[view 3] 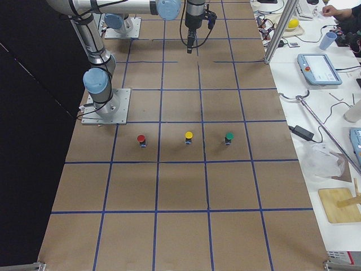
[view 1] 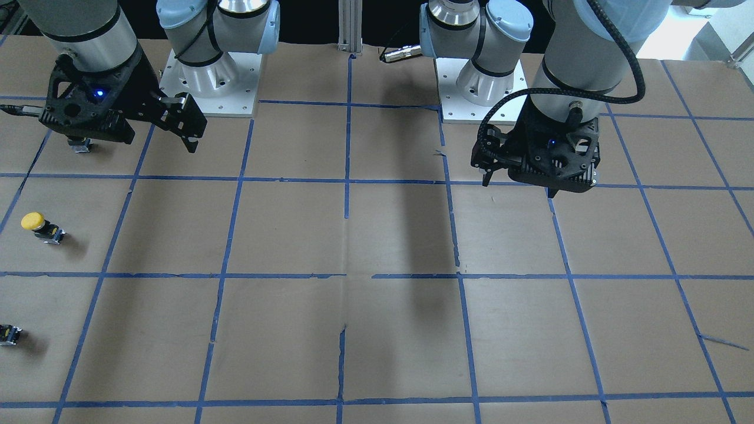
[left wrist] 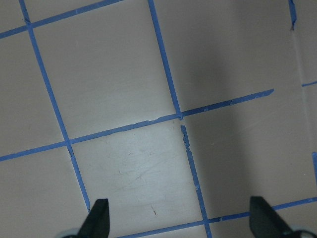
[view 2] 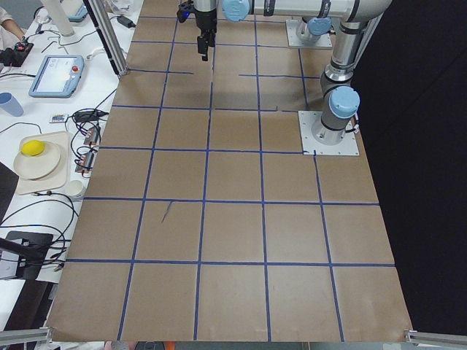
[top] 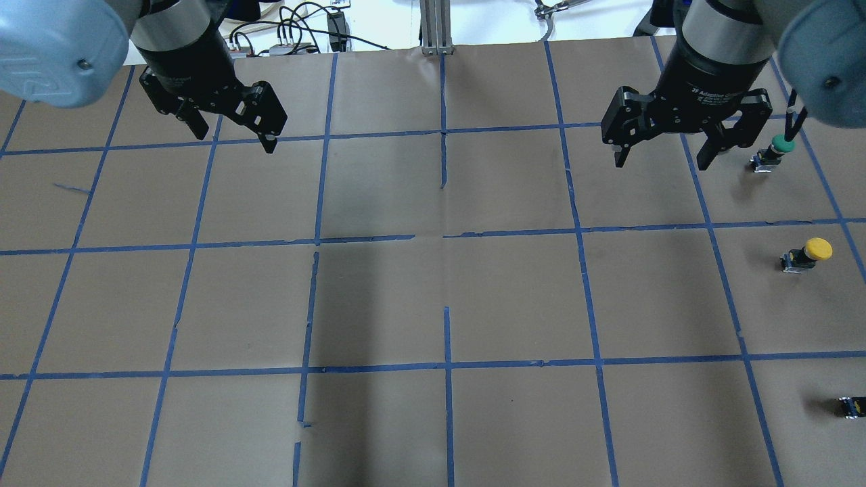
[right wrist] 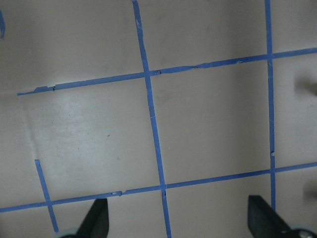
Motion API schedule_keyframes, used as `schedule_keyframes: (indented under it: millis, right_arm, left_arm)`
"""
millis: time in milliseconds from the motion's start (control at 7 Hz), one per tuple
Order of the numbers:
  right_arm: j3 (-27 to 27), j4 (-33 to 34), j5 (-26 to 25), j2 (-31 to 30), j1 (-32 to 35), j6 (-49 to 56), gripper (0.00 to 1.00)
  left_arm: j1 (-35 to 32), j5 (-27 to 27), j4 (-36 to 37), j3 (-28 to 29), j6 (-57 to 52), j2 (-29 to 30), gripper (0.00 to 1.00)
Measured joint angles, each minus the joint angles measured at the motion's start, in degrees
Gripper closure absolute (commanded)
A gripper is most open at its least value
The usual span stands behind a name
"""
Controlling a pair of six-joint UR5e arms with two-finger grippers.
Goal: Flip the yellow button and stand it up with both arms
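The yellow button [top: 808,253] is at the table's far right, on brown paper; it also shows in the front view [view 1: 41,227] and the right side view [view 3: 189,137], where it seems to stand cap up. My right gripper [top: 662,164] hangs open and empty above the table, beyond the button and inward of it, well apart from it. My left gripper [top: 235,138] hangs open and empty over the far left. Both wrist views show only taped paper between spread fingertips [left wrist: 96,218] [right wrist: 265,218].
A green-capped button [top: 775,150] stands beyond the yellow one. A red-capped button [view 3: 141,139] stands on the robot's side of the yellow one; the overhead view shows only a dark block [top: 851,406] at its edge. Blue tape grids the paper. Arm bases [view 1: 209,82] are at the back.
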State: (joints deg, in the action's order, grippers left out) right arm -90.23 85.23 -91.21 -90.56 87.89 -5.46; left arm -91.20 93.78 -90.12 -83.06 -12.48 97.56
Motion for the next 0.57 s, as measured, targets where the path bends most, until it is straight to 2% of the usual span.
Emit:
schedule_keyframes:
  millis: [571]
  right_arm:
    - [0.58,-3.39,1.11,-1.13,0.53,1.49,0.00]
  left_arm:
    - [0.06,0.00,0.04,0.00,0.00,-0.06,0.00]
